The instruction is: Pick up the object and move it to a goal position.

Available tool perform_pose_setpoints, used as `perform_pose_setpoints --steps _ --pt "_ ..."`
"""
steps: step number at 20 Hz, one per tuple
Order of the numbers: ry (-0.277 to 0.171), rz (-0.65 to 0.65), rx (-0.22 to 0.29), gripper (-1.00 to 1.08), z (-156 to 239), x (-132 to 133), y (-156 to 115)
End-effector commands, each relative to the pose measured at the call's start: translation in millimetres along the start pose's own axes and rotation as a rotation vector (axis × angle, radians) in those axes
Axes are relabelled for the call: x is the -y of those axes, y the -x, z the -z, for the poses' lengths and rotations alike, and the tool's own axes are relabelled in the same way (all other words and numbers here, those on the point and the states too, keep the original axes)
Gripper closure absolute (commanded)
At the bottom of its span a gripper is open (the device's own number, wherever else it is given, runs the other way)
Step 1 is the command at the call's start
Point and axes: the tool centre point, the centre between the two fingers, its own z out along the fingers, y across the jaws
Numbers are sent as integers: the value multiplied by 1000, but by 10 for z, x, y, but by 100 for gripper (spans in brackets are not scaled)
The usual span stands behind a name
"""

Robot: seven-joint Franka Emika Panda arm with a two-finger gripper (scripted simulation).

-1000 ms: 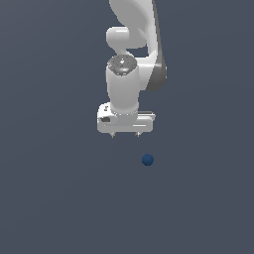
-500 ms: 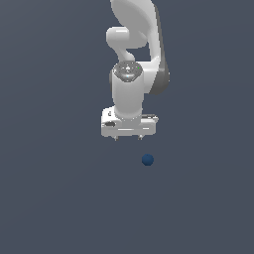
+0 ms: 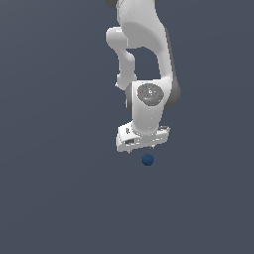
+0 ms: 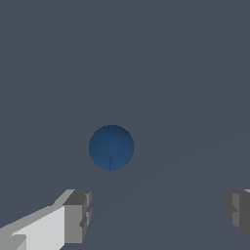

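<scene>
Gripper jaws apart, fingertips cropped in wrist view; ball unheld

Arm was white w/ smooth, rounded, glossy link shells; darker grey bands showed at the joints, esp. along the exterior view's right edge of the links; a round grey cap w/ tiny red & dark specks sat mid-frame on the wrist housing; below it the gripper had a boxy white body w/ small dark slots on its face; in the wrist view, lower corners, fingers looked blocky, grey-tipped, one on a white base.
</scene>
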Motion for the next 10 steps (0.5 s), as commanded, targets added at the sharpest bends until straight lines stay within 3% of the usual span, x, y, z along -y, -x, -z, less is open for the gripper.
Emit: perform_pose_setpoints --steps 1,10 --pt "1 48 1 -92 -135 131 -76" --pt "0 128 2 -92 -369 362 -186"
